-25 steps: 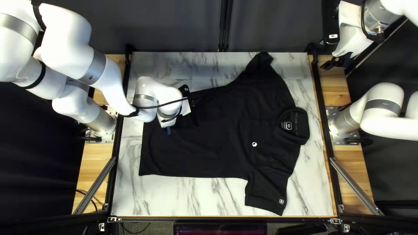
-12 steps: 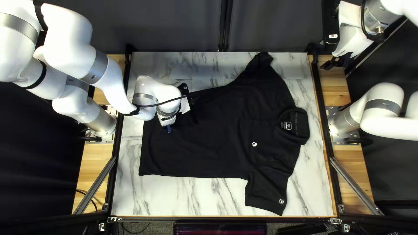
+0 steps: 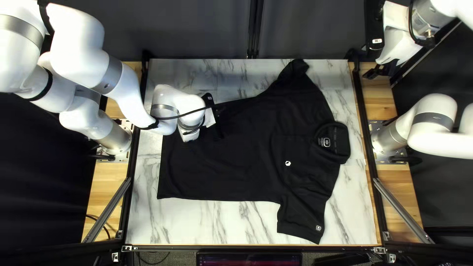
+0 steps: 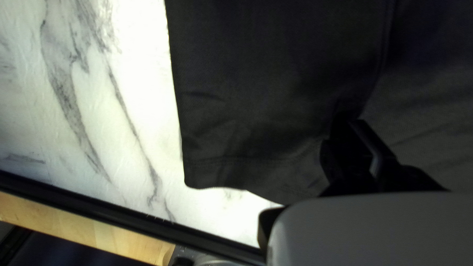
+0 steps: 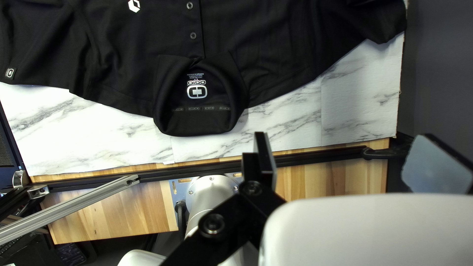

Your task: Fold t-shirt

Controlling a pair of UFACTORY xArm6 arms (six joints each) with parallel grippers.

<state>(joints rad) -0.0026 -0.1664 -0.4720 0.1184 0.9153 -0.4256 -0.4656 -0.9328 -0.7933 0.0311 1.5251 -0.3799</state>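
The black shirt (image 3: 236, 167) lies spread out on the table (image 3: 236, 224), with its bottom hem to the left and its neck to the right. The cloth is soft and smooth, with little wrinkles. One sleeve (image 3: 300, 216) points near, the other (image 3: 294, 74) points far, and the far one is scrunched at its end. The round collar (image 3: 337, 143) makes a ring, with a white tag print inside. Two round buttons (image 5: 192, 35) sit in a row below it.

The left gripper (image 3: 219, 134) is over the left part of the shirt, on its far side. In its wrist view, the left gripper (image 4: 348, 128) pinches a bit of the black cloth. The right gripper (image 3: 366, 62) is up high past the far right corner, with its fingers spread wide.

The tabletop is white with gray squiggles, like stone. Smooth wood boards (image 3: 111, 177) run along both sides.
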